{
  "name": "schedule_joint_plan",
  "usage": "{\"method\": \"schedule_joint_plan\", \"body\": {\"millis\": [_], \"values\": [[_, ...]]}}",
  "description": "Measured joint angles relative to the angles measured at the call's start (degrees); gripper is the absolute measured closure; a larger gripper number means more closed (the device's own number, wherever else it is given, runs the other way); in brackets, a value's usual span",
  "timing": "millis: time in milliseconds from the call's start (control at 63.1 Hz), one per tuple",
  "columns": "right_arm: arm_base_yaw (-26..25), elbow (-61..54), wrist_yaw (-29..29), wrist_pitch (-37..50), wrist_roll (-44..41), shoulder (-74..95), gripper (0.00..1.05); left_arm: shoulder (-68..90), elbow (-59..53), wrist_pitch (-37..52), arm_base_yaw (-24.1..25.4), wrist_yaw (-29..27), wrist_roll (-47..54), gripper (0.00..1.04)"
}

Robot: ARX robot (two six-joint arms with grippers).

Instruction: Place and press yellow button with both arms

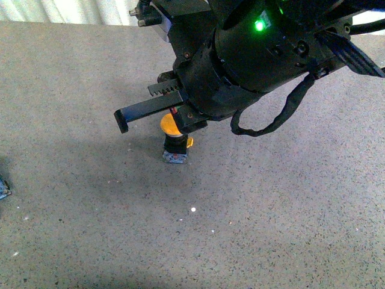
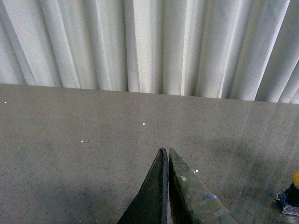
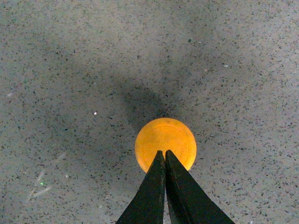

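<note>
The yellow button [image 1: 169, 125] stands upright on the grey speckled surface, with a black body, a yellow side tab and a bluish base. The bulky black right arm [image 1: 252, 54], green light lit, hangs over it. In the right wrist view, my right gripper [image 3: 164, 152] is shut and empty, its tips directly over the middle of the round cap [image 3: 166, 137]; contact cannot be judged. In the front view that gripper [image 1: 180, 120] covers part of the cap. My left gripper [image 2: 166, 150] is shut on nothing, low over bare surface, with the button [image 2: 292, 196] well off to its side.
A pleated white curtain [image 2: 149, 46] runs along the far edge of the surface. A black cable loop [image 1: 271, 123] hangs under the right arm. A small bluish object [image 1: 3, 188] shows at the left edge of the front view.
</note>
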Motion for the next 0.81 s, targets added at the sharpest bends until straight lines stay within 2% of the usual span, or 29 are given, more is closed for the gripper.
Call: {"method": "schedule_joint_plan", "body": {"millis": [539,808], "values": [[-0.3,1.2,-0.6,-1.3,2.8,2.1,1.03,0.0,0.0,0.0,0.0,0.0,0.0,1.03],[-1.5,1.8,-2.7,-2.7,5.8,3.2,1.03,0.0,0.0,0.0,0.0,0.0,0.0,1.03]]}}
